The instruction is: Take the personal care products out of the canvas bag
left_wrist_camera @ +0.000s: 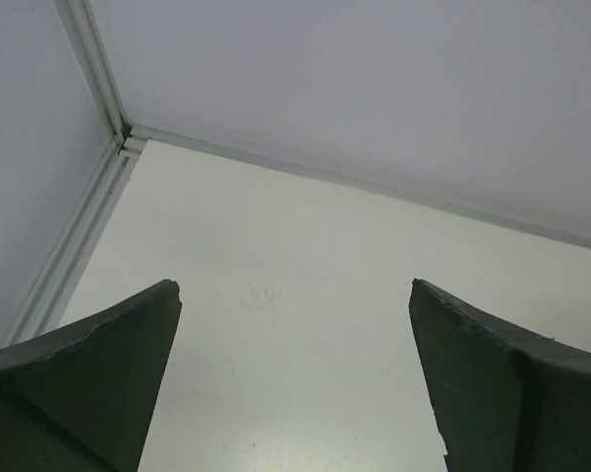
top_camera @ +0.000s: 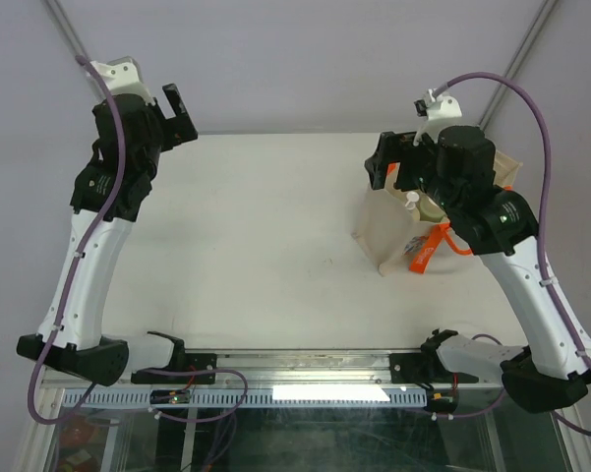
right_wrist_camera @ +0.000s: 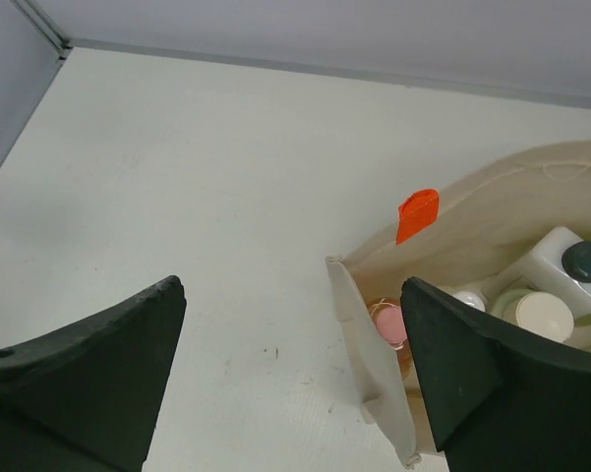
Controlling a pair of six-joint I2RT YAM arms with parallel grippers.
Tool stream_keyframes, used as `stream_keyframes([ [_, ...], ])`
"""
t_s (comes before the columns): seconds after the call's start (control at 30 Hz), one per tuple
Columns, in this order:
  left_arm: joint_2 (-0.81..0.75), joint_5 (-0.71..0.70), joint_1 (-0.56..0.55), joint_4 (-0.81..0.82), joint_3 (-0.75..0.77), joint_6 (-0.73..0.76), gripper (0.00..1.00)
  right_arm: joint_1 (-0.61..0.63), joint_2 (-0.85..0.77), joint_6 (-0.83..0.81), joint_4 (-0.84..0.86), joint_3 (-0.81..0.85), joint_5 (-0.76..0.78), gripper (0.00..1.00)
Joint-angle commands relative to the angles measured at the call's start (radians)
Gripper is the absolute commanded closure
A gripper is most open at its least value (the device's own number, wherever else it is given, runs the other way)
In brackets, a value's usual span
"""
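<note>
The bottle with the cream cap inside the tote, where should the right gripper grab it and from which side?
Grip the cream cap, coming straight down through the canvas bag's open top. Only the cap shows, facing up, with other bottles beside it and cloth walls around it, so a side approach looks blocked. The right gripper is open.

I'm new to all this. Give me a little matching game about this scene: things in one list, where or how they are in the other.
Things:
1. left gripper
2. right gripper
3. canvas bag
4. dark cap

Descriptions:
A. on a bottle inside the bag
B. open, right by the bag's edge
C. open, near the far left corner of the table, away from the bag
D. standing on the table's right side, mouth open

Pairs: 1-C, 2-B, 3-D, 4-A
</note>
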Motion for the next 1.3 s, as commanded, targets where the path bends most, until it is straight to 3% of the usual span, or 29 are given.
stream_keyframes([
  [0.0,0.052,0.023,0.017,0.047,-0.024,-0.044,0.01,-0.031,0.029,0.013,0.021,-0.024,0.026,0.06],
  [0.17,0.131,0.066,0.033,0.072,-0.051,-0.065,0.01,-0.083,0.095,0.008,0.005,-0.042,0.025,0.03],
  [0.37,0.194,0.17,0.052,0.141,-0.118,-0.091,0.01,-0.152,0.145,-0.022,0.012,-0.113,-0.083,0.03],
  [0.67,0.226,0.39,0.07,0.22,-0.202,-0.168,0.01,-0.228,0.209,-0.045,-0.065,-0.181,-0.157,0.11],
  [1.0,0.217,0.548,0.078,0.283,-0.262,-0.27,0.01,-0.245,0.267,-0.052,-0.123,-0.197,-0.309,0.48],
  [1.27,0.195,0.617,0.079,0.317,-0.303,-0.32,0.01,-0.188,0.288,-0.084,-0.14,-0.157,-0.347,0.89],
])
